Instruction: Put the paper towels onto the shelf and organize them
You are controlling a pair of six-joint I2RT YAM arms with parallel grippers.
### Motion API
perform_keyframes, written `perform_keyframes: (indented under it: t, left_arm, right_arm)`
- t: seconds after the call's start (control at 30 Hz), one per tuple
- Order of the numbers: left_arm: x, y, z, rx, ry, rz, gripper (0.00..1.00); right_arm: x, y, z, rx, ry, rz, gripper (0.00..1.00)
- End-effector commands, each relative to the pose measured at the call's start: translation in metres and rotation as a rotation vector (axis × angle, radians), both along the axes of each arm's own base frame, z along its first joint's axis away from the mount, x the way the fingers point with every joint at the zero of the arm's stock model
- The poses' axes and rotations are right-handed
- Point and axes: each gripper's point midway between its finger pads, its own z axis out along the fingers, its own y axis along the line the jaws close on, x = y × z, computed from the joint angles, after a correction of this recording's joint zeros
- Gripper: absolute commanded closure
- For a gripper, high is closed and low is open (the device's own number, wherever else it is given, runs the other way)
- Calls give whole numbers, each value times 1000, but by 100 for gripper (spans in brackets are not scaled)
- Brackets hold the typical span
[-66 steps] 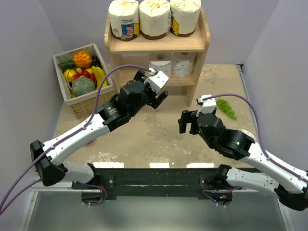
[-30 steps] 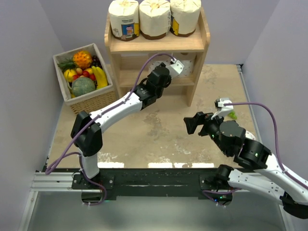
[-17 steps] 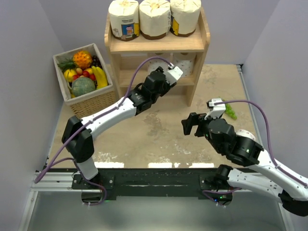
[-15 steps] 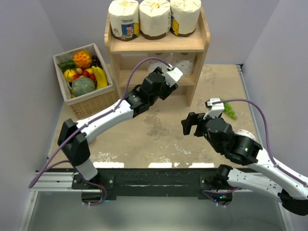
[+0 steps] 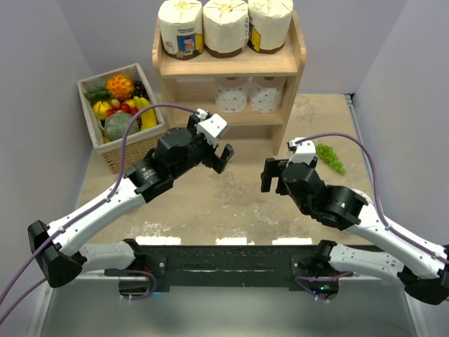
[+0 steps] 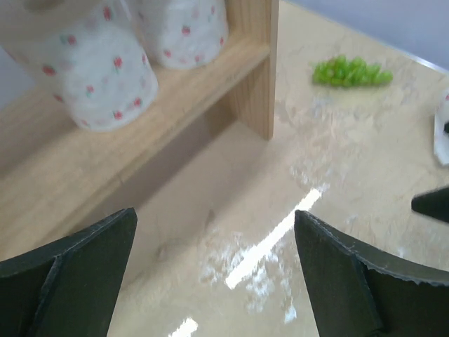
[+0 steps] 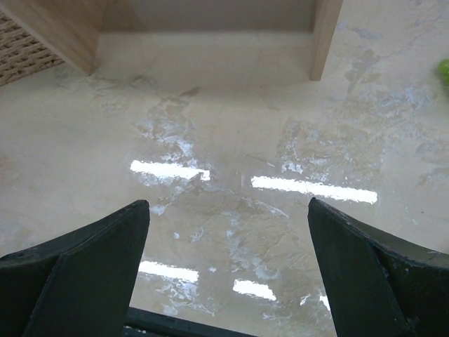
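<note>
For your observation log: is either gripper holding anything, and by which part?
Nothing is held; the left gripper and the right gripper both stand open and empty.

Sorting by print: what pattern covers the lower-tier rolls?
White paper rolls: tiny red dots; left wrist view.

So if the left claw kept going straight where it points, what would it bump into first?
Most likely the shelf. The open left gripper points nearly level toward it, well above the table, with nothing between its fingers. Depth is hard to judge.

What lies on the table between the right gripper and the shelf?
Only bare tabletop, seen in the right wrist view, from the right gripper to the shelf.
</note>
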Motion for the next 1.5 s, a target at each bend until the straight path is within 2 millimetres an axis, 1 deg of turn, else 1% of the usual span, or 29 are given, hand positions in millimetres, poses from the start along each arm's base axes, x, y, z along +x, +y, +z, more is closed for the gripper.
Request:
perform_keyframes:
  t: [0.0, 0.03, 0.07, 0.1, 0.17, 0.2, 0.27, 0.3, 0.33, 0.4, 0.43, 0.47, 0.5, 0.53, 0.57, 0.6, 0.67, 0.7, 0.77, 0.8, 0.83, 0.87, 0.9, 0.97, 1.0, 1.03, 1.13, 1.27, 1.47]
  left_arm:
    - [-11, 12, -29, 9, 58, 14, 0]
    - [-14, 14, -39, 14, 65, 8, 0]
    - [-18, 8, -35, -14, 53, -34, 0]
    - [-23, 6, -31, -27, 50, -64, 0]
    - [-31, -1, -26, -39, 53, -122, 0]
    - [-32, 0, -23, -47, 46, -124, 0]
    - [-32, 2, -23, -55, 47, -110, 0]
    - [-32, 3, -23, -68, 59, -99, 0]
    - [-32, 4, -24, -70, 63, -91, 0]
    - [-28, 9, -23, -68, 59, -56, 0]
    - [-27, 9, -24, -65, 60, -49, 0]
    - [-26, 12, -23, -66, 57, -35, 0]
    - [-26, 13, -22, -68, 55, -29, 0]
    - [-25, 13, -22, -72, 60, -26, 0]
    - [-25, 13, -22, -74, 61, -24, 0]
    - [-27, 13, -21, -81, 60, -28, 0]
    - [-29, 12, -21, -84, 61, -36, 0]
    - [-28, 13, -21, -81, 61, -35, 0]
    - [-31, 14, -19, -82, 62, -40, 0]
    - [-33, 14, -17, -84, 56, -45, 0]
    - [-35, 14, -19, -83, 56, -51, 0]
    - [-37, 14, -19, -89, 53, -56, 0]
    - [-37, 14, -19, -91, 51, -58, 0]
    - [-38, 12, -21, -89, 57, -63, 0]
    - [-37, 12, -22, -87, 58, -65, 0]
    - [-36, 12, -22, -81, 58, -62, 0]
    - [-34, 13, -27, -63, 66, -50, 0]
    - [-32, 18, -23, -67, 47, -24, 0]
    - [-30, 19, -25, -59, 45, -15, 0]
  right_arm:
    - [19, -20, -1, -32, 2, -151, 1]
    - [25, -25, -3, -38, 11, -176, 1]
    - [29, -27, -7, -38, 38, -172, 1]
    - [42, -45, -11, -41, 59, -242, 1]
    - [52, -54, -14, -15, 92, -249, 1]
    - [60, -70, -12, -8, 93, -308, 1]
    - [63, -82, -11, -15, 100, -362, 1]
    - [65, -94, -2, -23, 82, -418, 1]
    - [61, -100, -7, -51, 110, -445, 1]
    - [61, -115, -5, -46, 117, -509, 1]
    - [59, -122, -8, -54, 133, -535, 1]
    - [59, -131, -8, -56, 140, -573, 2]
    - [59, -148, -9, -60, 146, -643, 2]
    - [54, -165, -9, -91, 148, -713, 2]
    - [52, -176, -12, -90, 158, -781, 3]
    - [47, -196, -11, -88, 165, -878, 3]
    - [37, -213, -22, -71, 222, -973, 2]
    - [30, -229, -31, -59, 256, -1039, 1]
    - [21, -241, -45, -29, 313, -1096, 1]
    - [11, -257, -54, -32, 342, -1171, 1]
    - [3, -263, -58, -33, 357, -1220, 1]
    - [-7, -275, -62, -43, 364, -1288, 1]
    - [-16, -278, -70, -36, 385, -1311, 2]
    - [-18, -280, -76, -6, 377, -1305, 2]
    - [-20, -277, -86, 17, 393, -1289, 2]
    - [-16, -278, -83, 42, 351, -1281, 2]
    - [-16, -279, -89, 38, 344, -1274, 5]
    - [-19, -283, -94, 28, 358, -1327, 5]
    - [-33, -297, -107, -29, 385, -1471, 4]
